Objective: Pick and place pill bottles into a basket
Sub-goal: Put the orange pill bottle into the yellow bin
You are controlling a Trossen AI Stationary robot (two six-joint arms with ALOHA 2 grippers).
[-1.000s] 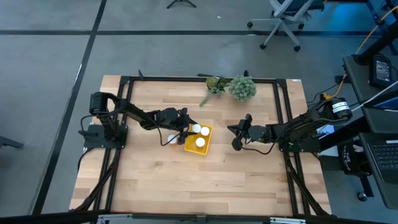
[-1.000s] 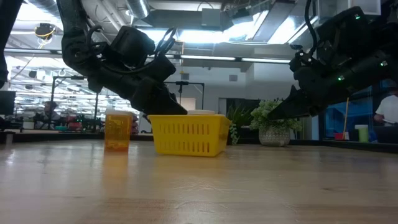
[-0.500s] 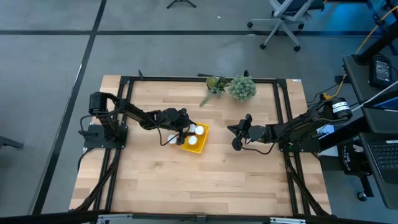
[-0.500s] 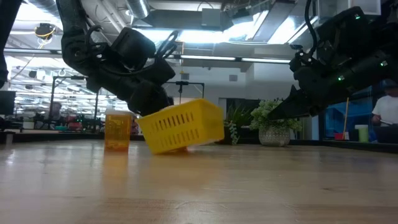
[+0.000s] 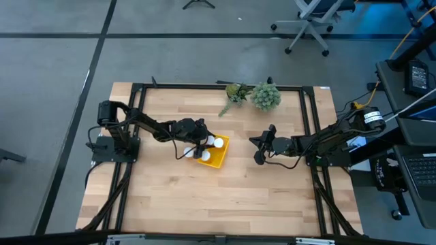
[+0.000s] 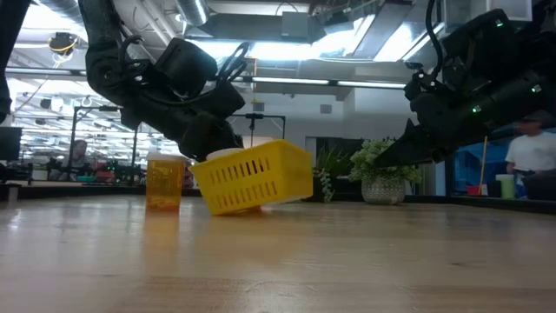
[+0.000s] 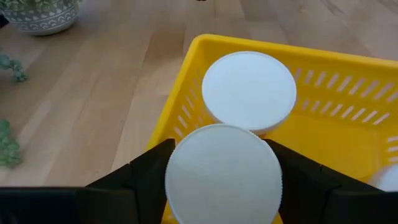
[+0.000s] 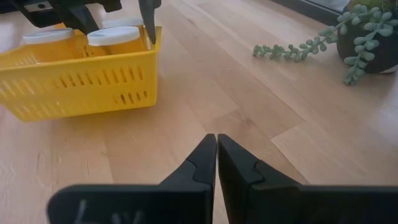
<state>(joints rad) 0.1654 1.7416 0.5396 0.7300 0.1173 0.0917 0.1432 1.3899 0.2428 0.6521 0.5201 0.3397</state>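
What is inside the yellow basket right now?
White-capped pill bottles stand in the tilted basket: one free cap, and another between the left gripper fingers. A third cap peeks at the left wrist view's edge. The basket floor around them is mostly bare.

The basket (image 5: 212,153) sits near the table's (image 5: 225,197) middle, its right side tipped up. One pill bottle (image 6: 165,182) stands on the table just left of it; plant sprigs (image 5: 257,95) lie behind it, the right gripper (image 5: 259,151) well to its right.
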